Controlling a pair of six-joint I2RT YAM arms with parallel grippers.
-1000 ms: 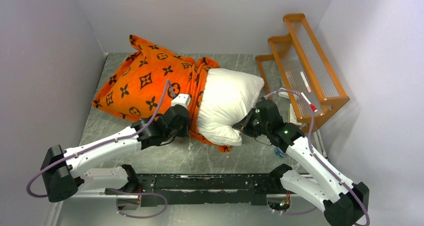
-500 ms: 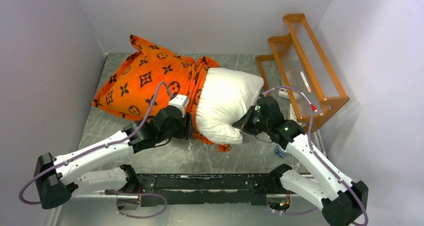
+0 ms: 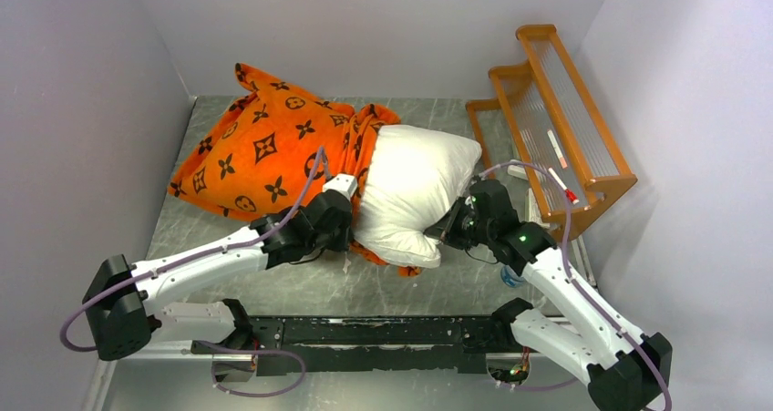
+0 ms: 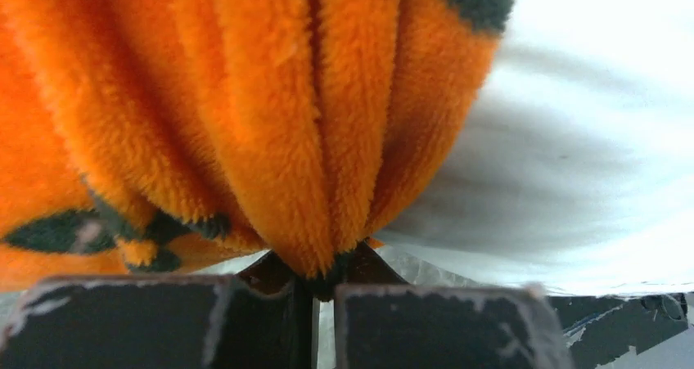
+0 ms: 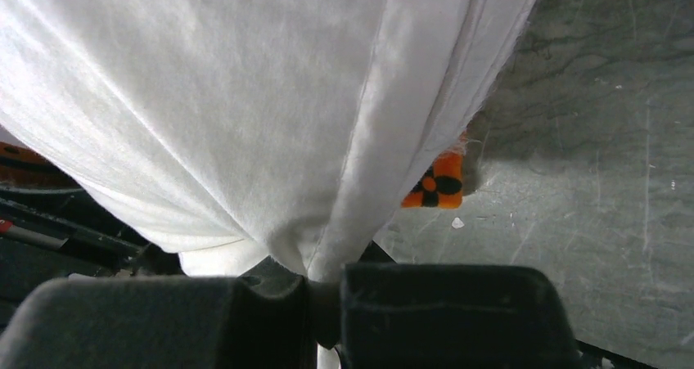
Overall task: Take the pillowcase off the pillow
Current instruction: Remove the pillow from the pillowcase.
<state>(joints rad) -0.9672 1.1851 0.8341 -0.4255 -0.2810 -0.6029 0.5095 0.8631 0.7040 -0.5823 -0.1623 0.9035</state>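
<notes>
On the grey marbled table (image 3: 301, 283), centre to far left: the pillowcase (image 3: 264, 156), bright orange plush printed with dark brown flower, star and circle motifs. It lies crumpled, with one corner raised against the far wall. Its open end is gathered in folds around the left part of the pillow (image 3: 415, 188). The pillow is plump, plain white, and lies at the table's middle. Its right and near portion is bare, and its left end is inside the orange cover. A small strip of orange fabric shows beneath the pillow's near edge. The left gripper (image 3: 347, 226) is at the near side of the cover's bunched mouth. In the left wrist view its two dark fingers are drawn nearly together, with a pleated fold of orange plush pinched between them and the white pillow just beside to the right. The right gripper (image 3: 448, 231) is at the pillow's near right corner. In the right wrist view its fingers are closed on a pinch of white pillow fabric, which pulls taut in creases away from the grip. An orange corner of the cover shows on the table just beyond. The two arms reach inward from their bases at the near edge, each trailing a lilac cable. A wooden rack (image 3: 556, 110), orange-brown and two-tiered with clear ribbed panels, stands at the far right, apart from the pillow. It carries small white and red items, too small to tell what they are.
</notes>
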